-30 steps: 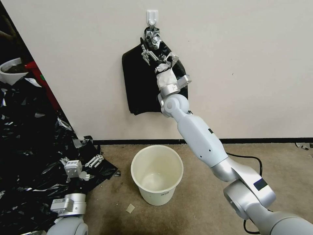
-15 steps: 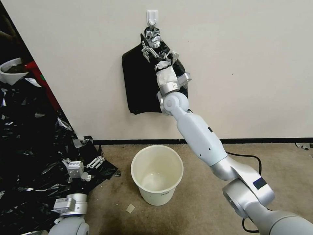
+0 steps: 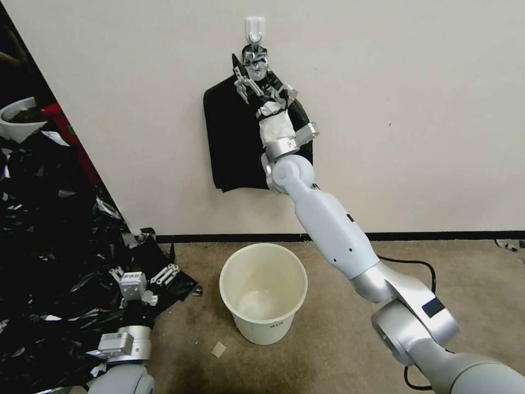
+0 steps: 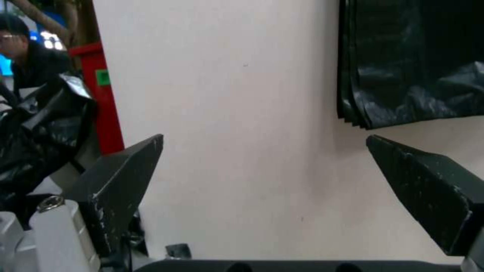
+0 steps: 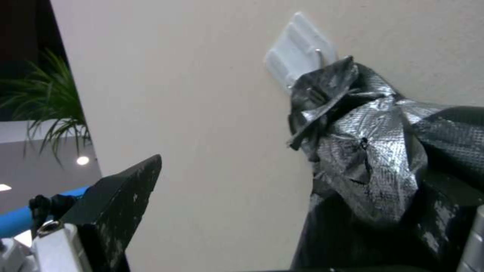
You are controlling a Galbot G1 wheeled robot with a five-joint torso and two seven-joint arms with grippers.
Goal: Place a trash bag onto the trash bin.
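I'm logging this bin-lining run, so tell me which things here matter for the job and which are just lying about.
Part of the job:
trash bin, unlined, on the carpet
stack of bags hanging from the wall hook
right gripper, open at the stack's taped top
left gripper, open, low by the heap

Lying about:
heap of black plastic
white pot
paper scrap

The trash bin [image 3: 263, 291], a cream-white round bucket tapering toward its base, stands upright and open on the carpeted floor near the wall's dark baseboard, a small dark label just under its front rim.

Plain cream wall [image 3: 415, 98] w/ white hook [image 3: 255, 27], black baseboard [image 3: 437, 236] — worn tan carpet [image 3: 339, 328] below.
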